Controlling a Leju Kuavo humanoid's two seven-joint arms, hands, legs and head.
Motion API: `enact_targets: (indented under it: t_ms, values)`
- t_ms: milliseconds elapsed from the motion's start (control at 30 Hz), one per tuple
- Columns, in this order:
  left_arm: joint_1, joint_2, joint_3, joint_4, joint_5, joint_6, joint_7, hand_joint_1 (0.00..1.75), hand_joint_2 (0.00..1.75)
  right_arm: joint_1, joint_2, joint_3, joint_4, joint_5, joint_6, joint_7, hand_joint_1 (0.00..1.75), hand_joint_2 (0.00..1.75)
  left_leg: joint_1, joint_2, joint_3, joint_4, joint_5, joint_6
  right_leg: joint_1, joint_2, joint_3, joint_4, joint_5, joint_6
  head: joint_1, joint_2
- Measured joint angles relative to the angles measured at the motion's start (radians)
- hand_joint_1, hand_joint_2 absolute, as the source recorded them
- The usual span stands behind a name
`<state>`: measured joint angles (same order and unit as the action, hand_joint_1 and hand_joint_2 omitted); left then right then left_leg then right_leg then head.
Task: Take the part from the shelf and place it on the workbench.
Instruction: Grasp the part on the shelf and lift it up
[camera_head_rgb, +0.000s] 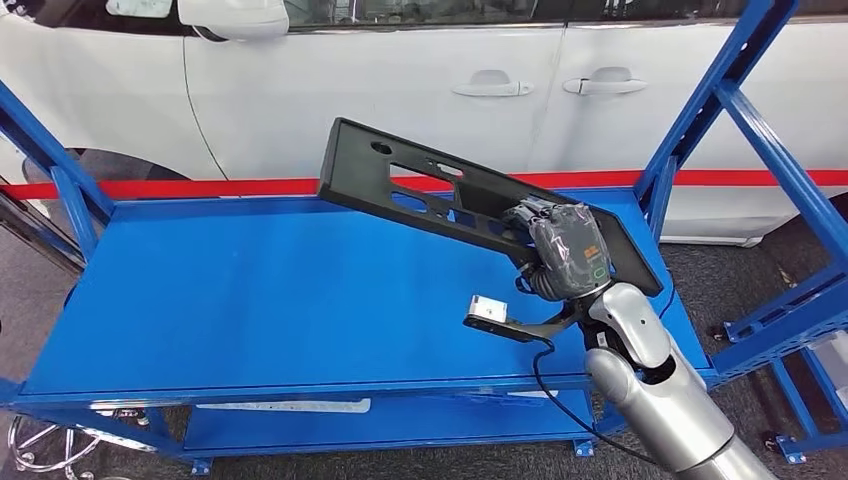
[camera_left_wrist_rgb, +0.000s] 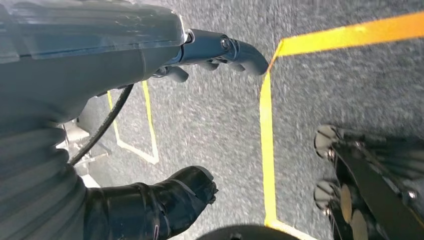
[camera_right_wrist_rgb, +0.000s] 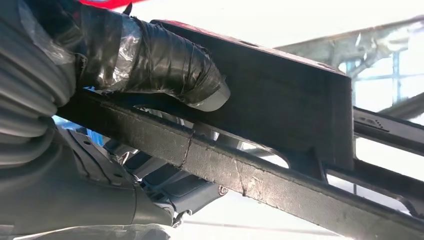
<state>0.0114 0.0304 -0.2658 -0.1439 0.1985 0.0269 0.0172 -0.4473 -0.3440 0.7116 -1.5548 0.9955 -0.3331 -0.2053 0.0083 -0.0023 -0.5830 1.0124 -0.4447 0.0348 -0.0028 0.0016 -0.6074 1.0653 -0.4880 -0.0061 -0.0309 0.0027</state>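
White car (camera_head_rgb: 400, 90): parked behind the shelf. Blue shelf (camera_head_rgb: 250, 300): broad flat deck, angled uprights. Black part (camera_head_rgb: 420, 185): long perforated panel, tilted, raised above the deck, its near end in the right robot hand (camera_head_rgb: 565, 250), thumb (camera_right_wrist_rgb: 170, 65) pressed on its face. Left robot hand (camera_left_wrist_rgb: 200, 55): over grey floor, holding nothing, fingers apart.

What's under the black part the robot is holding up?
Under the black part, gripped by the right robot hand, lies the bare blue shelf top. The strip directly beneath the part is empty.
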Motion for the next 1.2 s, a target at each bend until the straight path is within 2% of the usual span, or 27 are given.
enact_targets:
  t_ms: [33, 100, 133, 167, 200, 233, 300, 333, 367, 467, 500, 533, 600, 633, 667, 700, 733, 800, 833, 867, 900, 967, 1000, 1033, 1133, 1167, 1200]
  values:
    - [0.000, -0.002, -0.003, 0.000, -0.001, 0.000, 0.000, 0.00, 1.75, 0.001, -0.004, 0.000, -0.005, 0.002, -0.003, -0.002, 1.75, 1.75, 0.003, 0.002, -0.004, -0.005, 0.008, 0.006, -0.001, 0.000, -0.013, 0.038, -0.035, 0.004, 0.000, 0.000]
    - [-0.001, -0.002, -0.008, 0.002, -0.001, 0.000, 0.003, 0.00, 1.75, 0.004, -0.010, -0.001, -0.011, 0.005, -0.006, -0.005, 1.75, 1.75, 0.002, 0.003, -0.019, -0.004, 0.018, 0.011, -0.007, 0.000, -0.050, 0.156, -0.118, 0.012, 0.001, 0.000]
    - [-0.001, -0.003, -0.010, 0.004, -0.001, 0.000, 0.006, 0.00, 1.75, 0.007, -0.011, -0.001, -0.012, 0.005, -0.007, -0.007, 1.75, 1.75, 0.002, 0.003, -0.027, -0.002, 0.023, 0.010, -0.009, 0.000, -0.064, 0.209, -0.145, 0.016, 0.001, 0.000]
    - [-0.001, -0.003, -0.012, 0.006, -0.001, 0.000, 0.009, 0.00, 1.75, 0.010, -0.012, -0.001, -0.011, 0.005, -0.008, -0.009, 1.75, 1.75, 0.002, 0.003, -0.037, 0.001, 0.028, 0.009, -0.013, 0.000, -0.064, 0.235, -0.154, 0.020, 0.001, 0.000]
    - [-0.001, -0.004, -0.015, 0.010, -0.001, 0.000, 0.012, 0.00, 1.75, 0.013, -0.013, -0.001, -0.010, 0.005, -0.009, -0.012, 1.75, 1.75, 0.002, 0.002, -0.046, 0.005, 0.032, 0.007, -0.016, -0.001, -0.047, 0.224, -0.143, 0.022, 0.001, 0.000]
    - [-0.001, -0.005, -0.018, 0.013, -0.001, 0.000, 0.016, 0.00, 1.75, 0.015, -0.013, -0.001, -0.009, 0.004, -0.010, -0.014, 1.75, 1.75, 0.003, 0.002, -0.056, 0.010, 0.036, 0.004, -0.020, -0.001, -0.010, 0.175, -0.117, 0.024, 0.001, 0.000]
    - [-0.001, -0.006, -0.027, 0.019, -0.001, -0.001, 0.021, 0.00, 1.75, 0.015, -0.014, -0.001, -0.009, 0.002, -0.013, -0.016, 1.75, 1.75, 0.002, 0.001, -0.070, 0.018, 0.046, -0.006, -0.024, 0.000, 0.079, 0.038, -0.075, 0.025, 0.000, 0.000]
    - [-0.001, -0.007, -0.030, 0.022, 0.000, -0.001, 0.023, 0.00, 1.75, 0.016, -0.014, -0.001, -0.009, 0.001, -0.015, -0.017, 1.75, 1.75, 0.002, 0.001, -0.074, 0.020, 0.052, -0.013, -0.022, 0.002, 0.106, -0.008, -0.063, 0.023, 0.000, 0.000]
    - [-0.001, -0.007, -0.033, 0.025, 0.000, -0.002, 0.024, 0.00, 1.75, 0.016, -0.015, -0.001, -0.008, 0.001, -0.018, -0.018, 1.75, 1.75, 0.001, 0.000, -0.076, 0.020, 0.058, -0.019, -0.019, 0.004, 0.116, -0.031, -0.061, 0.019, 0.000, 0.000]
    - [0.000, -0.007, -0.036, 0.033, 0.002, -0.002, 0.024, 0.00, 1.75, 0.015, -0.017, 0.000, -0.007, 0.000, -0.023, -0.019, 1.75, 1.75, 0.002, -0.003, -0.084, 0.015, 0.075, -0.038, -0.015, 0.002, 0.096, -0.037, -0.041, 0.000, 0.000, 0.000]
    - [0.000, -0.007, -0.037, 0.035, 0.002, -0.002, 0.024, 0.00, 1.75, 0.014, -0.017, 0.000, -0.007, 0.000, -0.024, -0.019, 1.75, 1.75, 0.004, -0.004, -0.093, 0.026, 0.058, -0.043, -0.016, 0.000, 0.087, -0.040, -0.030, -0.010, 0.000, 0.000]
    - [0.000, -0.007, -0.038, 0.037, 0.002, -0.003, 0.025, 0.00, 1.75, 0.014, -0.017, 0.000, -0.007, -0.001, -0.025, -0.019, 1.75, 1.75, 0.005, -0.004, -0.105, 0.054, 0.022, -0.047, -0.017, -0.002, 0.076, -0.043, -0.018, -0.019, 0.000, 0.000]
    - [-0.001, -0.008, -0.040, 0.039, 0.002, -0.006, 0.025, 0.00, 1.75, 0.013, -0.017, 0.000, -0.006, -0.004, -0.026, -0.020, 1.75, 1.75, 0.006, -0.002, -0.136, 0.167, -0.087, -0.052, -0.015, -0.004, 0.050, -0.044, 0.006, -0.031, 0.000, 0.000]
    - [-0.001, -0.008, -0.041, 0.039, 0.002, -0.007, 0.025, 0.00, 1.75, 0.013, -0.017, 0.000, -0.006, -0.006, -0.026, -0.020, 1.75, 1.75, 0.007, -0.002, -0.147, 0.231, -0.125, -0.053, -0.012, -0.005, 0.035, -0.043, 0.017, -0.033, 0.000, 0.000]
    - [-0.001, -0.008, -0.042, 0.040, 0.002, -0.007, 0.025, 0.00, 1.75, 0.013, -0.018, 0.000, -0.006, -0.008, -0.026, -0.019, 1.75, 1.75, 0.006, -0.003, -0.149, 0.281, -0.139, -0.054, -0.009, -0.005, 0.019, -0.041, 0.028, -0.034, -0.001, 0.000]
    - [-0.001, -0.008, -0.043, 0.040, 0.003, -0.007, 0.025, 0.00, 1.75, 0.013, -0.018, 0.000, -0.005, -0.010, -0.025, -0.018, 1.75, 1.75, 0.006, -0.003, -0.136, 0.300, -0.130, -0.053, -0.006, -0.006, 0.004, -0.039, 0.037, -0.034, -0.001, 0.000]
    - [-0.001, -0.008, -0.045, 0.040, 0.004, -0.007, 0.026, 0.00, 1.75, 0.013, -0.019, 0.000, -0.005, -0.012, -0.025, -0.017, 1.75, 1.75, 0.005, -0.003, -0.106, 0.283, -0.105, -0.049, -0.004, -0.006, -0.010, -0.037, 0.046, -0.033, -0.001, 0.000]
    - [-0.004, -0.006, -0.050, 0.040, 0.007, -0.008, 0.028, 0.00, 1.75, 0.013, -0.019, -0.001, -0.005, -0.013, -0.025, -0.014, 1.75, 1.75, -0.002, -0.003, -0.003, 0.166, -0.068, -0.033, -0.001, -0.006, -0.030, -0.032, 0.061, -0.031, -0.001, 0.000]
    - [-0.005, -0.004, -0.052, 0.041, 0.009, -0.008, 0.029, 0.00, 1.75, 0.012, -0.019, -0.001, -0.006, -0.013, -0.025, -0.013, 1.75, 1.75, -0.005, -0.003, 0.052, 0.089, -0.070, -0.024, 0.000, -0.007, -0.036, -0.030, 0.068, -0.028, -0.001, 0.000]
    - [-0.006, -0.003, -0.055, 0.041, 0.010, -0.009, 0.030, 0.00, 1.75, 0.012, -0.020, -0.002, -0.006, -0.014, -0.025, -0.012, 1.75, 1.75, -0.010, -0.003, 0.091, 0.031, -0.079, -0.017, 0.000, -0.008, -0.040, -0.029, 0.076, -0.023, 0.000, 0.000]
    - [-0.006, -0.002, -0.057, 0.041, 0.011, -0.010, 0.030, 0.00, 1.75, 0.012, -0.020, -0.003, -0.006, -0.014, -0.025, -0.011, 1.75, 1.75, -0.013, -0.003, 0.113, -0.007, -0.087, -0.012, -0.001, -0.009, -0.043, -0.030, 0.084, -0.017, 0.000, 0.000]
    - [-0.007, -0.002, -0.060, 0.041, 0.011, -0.011, 0.032, 0.00, 1.75, 0.012, -0.022, -0.005, -0.006, -0.015, -0.025, -0.010, 1.75, 1.75, -0.013, -0.002, 0.113, -0.031, -0.076, -0.005, -0.004, -0.010, -0.046, -0.034, 0.098, -0.005, 0.000, 0.000]
    - [-0.008, -0.003, -0.061, 0.042, 0.011, -0.011, 0.032, 0.00, 1.75, 0.012, -0.023, -0.006, -0.006, -0.015, -0.025, -0.010, 1.75, 1.75, -0.011, 0.001, 0.107, -0.037, -0.064, 0.001, -0.004, -0.009, -0.051, -0.028, 0.087, 0.000, 0.000, 0.000]
    - [-0.009, -0.003, -0.061, 0.042, 0.011, -0.011, 0.033, 0.00, 1.75, 0.011, -0.026, -0.006, -0.006, -0.015, -0.024, -0.010, 1.75, 1.75, -0.008, 0.003, 0.099, -0.042, -0.051, 0.009, -0.004, -0.007, -0.060, -0.007, 0.058, 0.005, 0.000, 0.000]
    - [-0.010, -0.004, -0.064, 0.042, 0.012, -0.011, 0.033, 0.00, 1.75, 0.012, -0.032, -0.008, -0.006, -0.015, -0.024, -0.010, 1.75, 1.75, -0.006, 0.010, 0.058, -0.038, -0.017, 0.020, -0.012, -0.003, -0.104, 0.156, -0.079, 0.019, 0.000, 0.000]
    - [-0.010, -0.004, -0.065, 0.042, 0.013, -0.011, 0.033, 0.00, 1.75, 0.014, -0.033, -0.008, -0.006, -0.015, -0.025, -0.010, 1.75, 1.75, -0.006, 0.011, 0.041, -0.033, -0.008, 0.019, -0.015, -0.003, -0.111, 0.209, -0.096, 0.024, 0.000, 0.000]
    - [-0.010, -0.004, -0.067, 0.042, 0.014, -0.011, 0.034, 0.00, 1.75, 0.015, -0.034, -0.008, -0.006, -0.015, -0.025, -0.010, 1.75, 1.75, -0.005, 0.012, 0.023, -0.026, -0.001, 0.016, -0.019, -0.003, -0.106, 0.237, -0.089, 0.029, 0.000, 0.000]
